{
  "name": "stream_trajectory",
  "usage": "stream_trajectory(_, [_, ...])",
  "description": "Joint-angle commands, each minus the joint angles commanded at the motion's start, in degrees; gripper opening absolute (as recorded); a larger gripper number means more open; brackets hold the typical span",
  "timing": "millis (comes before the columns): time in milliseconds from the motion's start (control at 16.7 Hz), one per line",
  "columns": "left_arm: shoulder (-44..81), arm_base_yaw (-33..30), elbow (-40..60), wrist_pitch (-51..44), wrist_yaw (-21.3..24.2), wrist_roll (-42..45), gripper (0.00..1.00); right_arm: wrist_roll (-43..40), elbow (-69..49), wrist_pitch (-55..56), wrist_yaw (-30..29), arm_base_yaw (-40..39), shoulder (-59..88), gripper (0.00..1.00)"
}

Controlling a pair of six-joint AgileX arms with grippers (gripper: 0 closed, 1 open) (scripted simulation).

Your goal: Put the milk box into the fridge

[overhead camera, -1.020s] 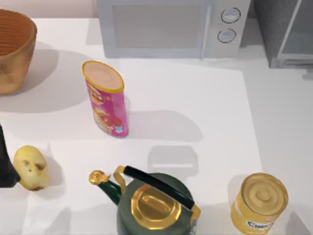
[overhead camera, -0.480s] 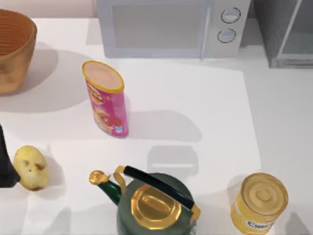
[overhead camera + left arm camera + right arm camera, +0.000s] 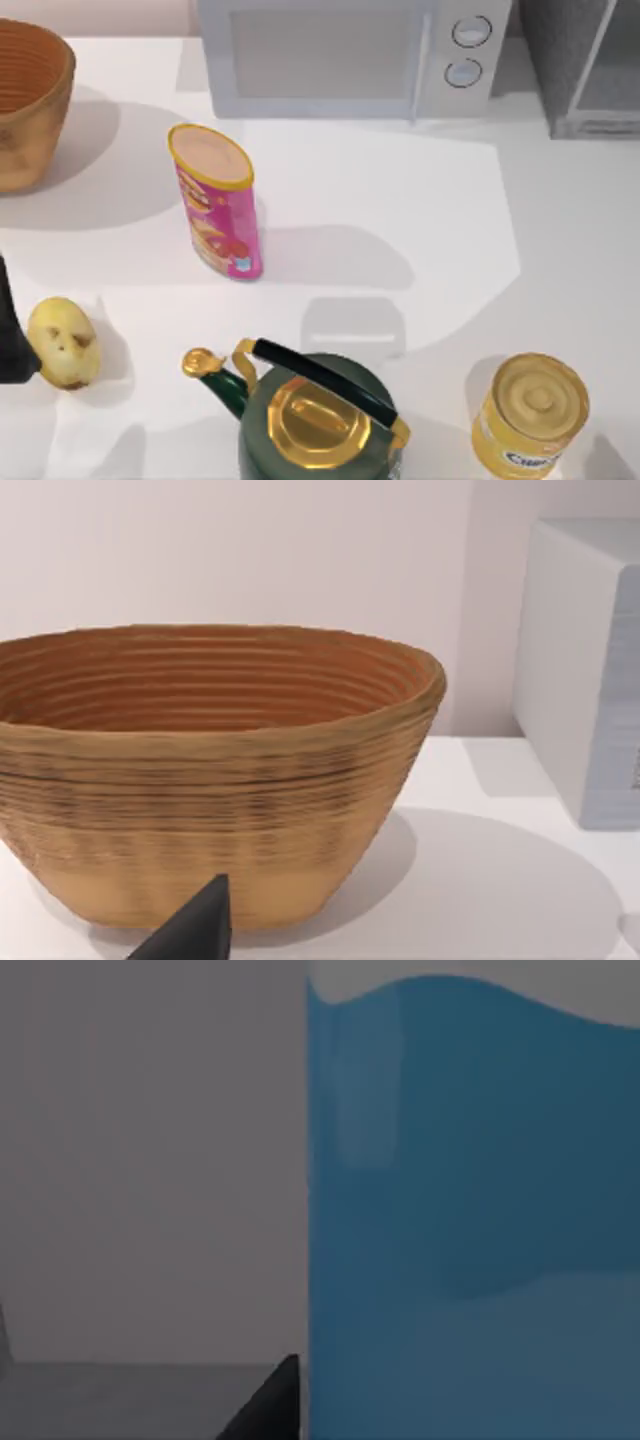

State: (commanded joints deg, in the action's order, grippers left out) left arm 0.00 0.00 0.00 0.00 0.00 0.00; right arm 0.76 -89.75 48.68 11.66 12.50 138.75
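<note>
Nothing on the white counter (image 3: 420, 200) has shifted since the earlier top views except a pale patch of light, whose edge now reaches less far toward the lower right. At the upper right of the top view stands the large dark grey boxy fridge (image 3: 585, 65) with its paler door edge, beside the light grey two-dial microwave (image 3: 350, 55). The ribbed tan woven basket (image 3: 30, 100) sits at the upper left, the pink chips tube (image 3: 218, 205) stands left of centre, the yellow potato (image 3: 62, 342) lies at the lower left, the dark green kettle with a gold lid (image 3: 315, 420) is at the bottom centre, and the yellow can (image 3: 530, 410) is at the lower right. My left arm (image 3: 12, 335) is parked at the left edge; its tool (image 3: 195, 930) points at the basket, how far open I cannot tell. In the right wrist view the light blue milk box (image 3: 470, 1220) stands close against a black fingertip (image 3: 270, 1405) of the right tool, before a dark grey wall; whether that tool holds it I cannot tell.
</note>
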Motion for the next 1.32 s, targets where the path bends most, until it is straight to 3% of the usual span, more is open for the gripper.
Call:
stream_trajectory(360, [0.0,0.0,0.0,0.0,0.0,0.0,1.00,0.1,-2.1,-1.3,-0.4,-0.1,0.8,0.00])
stream_trajectory(1140, [0.0,0.0,0.0,0.0,0.0,0.0,1.00,0.1,-2.1,-1.3,-0.4,-0.1,0.8,0.98])
stream_trajectory(1320, [0.0,0.0,0.0,0.0,0.0,0.0,1.00,0.1,-2.1,-1.3,-0.4,-0.1,0.8,1.00])
